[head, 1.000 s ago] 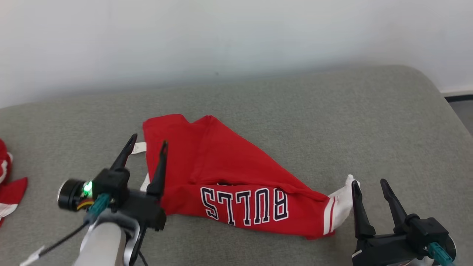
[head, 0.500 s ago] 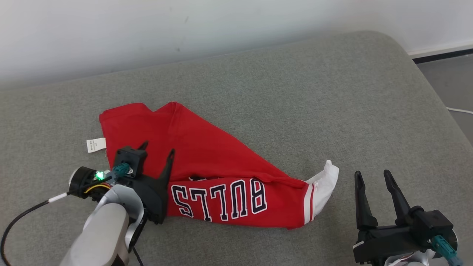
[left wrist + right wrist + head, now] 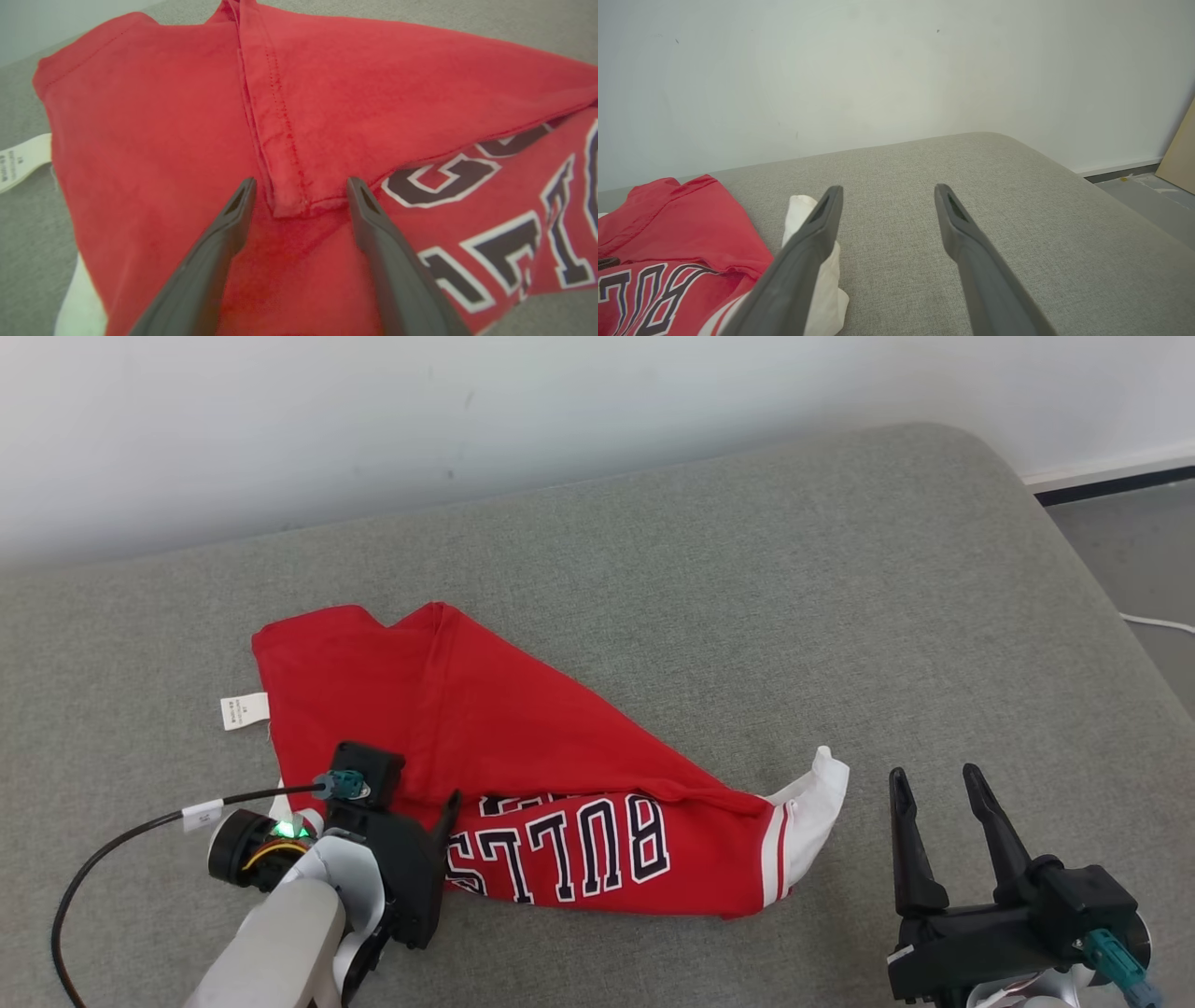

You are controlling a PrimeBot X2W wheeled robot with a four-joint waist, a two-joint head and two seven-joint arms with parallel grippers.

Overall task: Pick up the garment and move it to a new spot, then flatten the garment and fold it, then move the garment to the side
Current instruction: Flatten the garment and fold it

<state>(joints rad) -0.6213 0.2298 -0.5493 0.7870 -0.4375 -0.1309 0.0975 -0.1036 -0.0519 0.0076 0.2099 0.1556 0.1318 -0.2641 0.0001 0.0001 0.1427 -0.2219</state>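
Garment lies rumpled on grey cushion; left tool spread over it, right tool spread beside.

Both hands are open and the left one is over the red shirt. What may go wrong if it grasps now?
1. The left hand is open right over a folded hem of the red shirt; closing here may pinch several layers, so the shirt could lift bunched rather than spread.
2. The right hand is open beside the white sleeve end, not on it; with one hand lifting, that end would probably drag across the grey cushion.
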